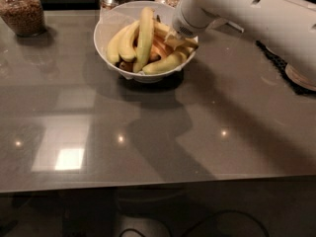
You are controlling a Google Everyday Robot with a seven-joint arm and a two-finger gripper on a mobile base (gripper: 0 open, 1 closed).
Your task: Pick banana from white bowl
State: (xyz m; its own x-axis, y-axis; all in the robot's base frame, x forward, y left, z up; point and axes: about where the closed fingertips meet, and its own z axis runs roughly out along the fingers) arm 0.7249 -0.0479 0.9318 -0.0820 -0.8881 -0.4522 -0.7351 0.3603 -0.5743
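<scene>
While the white arm point(256, 19) reaches in from the right edge, gripper point(174, 34) low over the white bowl point(104, 31), near the far edge of the grey table point(163, 142), grip state cannot be told, banana point(181, 42) just beneath it, bowl's right side, among other bananas point(144, 38).

Smooth grey table point(148, 132): v. glossy, mirrors light spots at lower left. The white bowl point(107, 28), upper centre: glossy, glazed-looking, thin rim. The bananas point(144, 36) in it: smooth skins, soft sheen. The arm point(256, 14), upper right: hard white shell, prob. plastic, satin finish. The gripper point(172, 34) sits at the bowl's right side over the fruit (mostly hidden by wrist; a pale matt bit shows). The jar point(22, 14), upper left: clear glass. The mat point(281, 68), right edge: dark, matt, textured.
</scene>
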